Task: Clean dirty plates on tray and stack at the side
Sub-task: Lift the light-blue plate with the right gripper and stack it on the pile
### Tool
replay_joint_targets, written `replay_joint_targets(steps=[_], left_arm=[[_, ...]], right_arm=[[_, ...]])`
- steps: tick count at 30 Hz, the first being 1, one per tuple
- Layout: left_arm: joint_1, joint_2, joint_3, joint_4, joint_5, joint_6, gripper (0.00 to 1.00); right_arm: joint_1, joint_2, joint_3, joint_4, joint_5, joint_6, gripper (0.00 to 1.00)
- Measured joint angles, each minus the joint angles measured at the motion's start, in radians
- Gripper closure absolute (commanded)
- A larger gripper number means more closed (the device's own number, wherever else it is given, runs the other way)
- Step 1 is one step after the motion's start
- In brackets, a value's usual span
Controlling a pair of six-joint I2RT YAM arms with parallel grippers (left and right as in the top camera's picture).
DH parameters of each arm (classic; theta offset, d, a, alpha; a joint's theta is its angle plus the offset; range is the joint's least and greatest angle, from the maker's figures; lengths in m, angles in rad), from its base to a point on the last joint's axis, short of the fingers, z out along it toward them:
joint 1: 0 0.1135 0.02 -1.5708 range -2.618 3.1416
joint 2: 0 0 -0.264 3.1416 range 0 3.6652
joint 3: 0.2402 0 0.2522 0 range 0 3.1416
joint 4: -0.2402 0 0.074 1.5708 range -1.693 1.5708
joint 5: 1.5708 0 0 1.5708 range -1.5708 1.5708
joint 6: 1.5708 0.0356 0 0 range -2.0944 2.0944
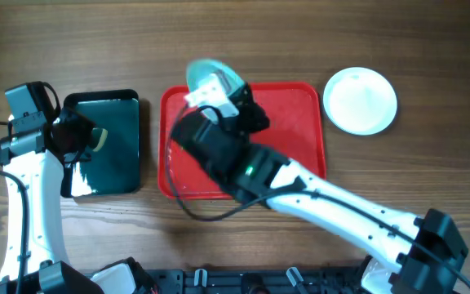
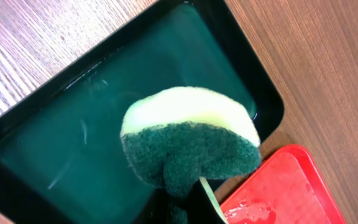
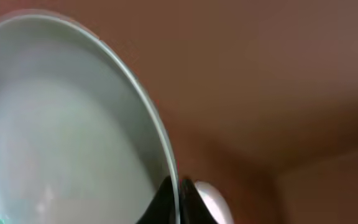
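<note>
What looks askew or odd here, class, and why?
The turquoise plate stands tilted over the red tray's far rim, pinched at its edge by the right claw rather than lying flat. Liquid glistens on the tray's corner near the sponge in the left claw.

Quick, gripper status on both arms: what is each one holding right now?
Left gripper: shut on the green-and-yellow scrubbing sponge.
Right gripper: shut on the rim of a pale turquoise round plate.
</note>
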Motion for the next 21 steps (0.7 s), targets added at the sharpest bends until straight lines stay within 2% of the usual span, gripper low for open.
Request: replay_joint_targets(steps=[3, 5, 7, 9, 13, 17, 21], left_arm=[[0.0, 0.0, -0.001, -0.002, 0.003, 0.0, 0.96], [0.0, 0.0, -0.001, -0.003, 0.004, 0.0, 0.96], [0.0, 0.0, -0.001, -0.003, 0.005, 0.0, 0.96], [0.0, 0.0, -0.001, -0.003, 0.005, 0.0, 0.96], [0.0, 0.0, -0.001, -0.003, 0.005, 0.0, 0.96], [0.0, 0.002, -0.006, -0.002, 0.005, 0.0, 0.96], [0.0, 0.005, -0.02, 0.003, 0.004, 0.0, 0.96]], right_arm=[[0.053, 0.0, 0.008, 0.319, 0.143, -0.315, 0.95], [0.077, -0.002, 0.01, 0.458, 0.199, -0.485, 0.96], [0.082, -0.002, 0.01, 0.496, 0.238, -0.585, 0.96], [0.081, -0.002, 0.008, 0.495, 0.26, -0.613, 0.96], [0.079, -0.002, -0.075, 0.486, 0.271, -0.513, 0.96], [0.05, -0.002, -0.253, 0.428, 0.266, -0.209, 0.96], [0.04, -0.002, -0.307, 0.357, 0.217, -0.011, 0.96]])
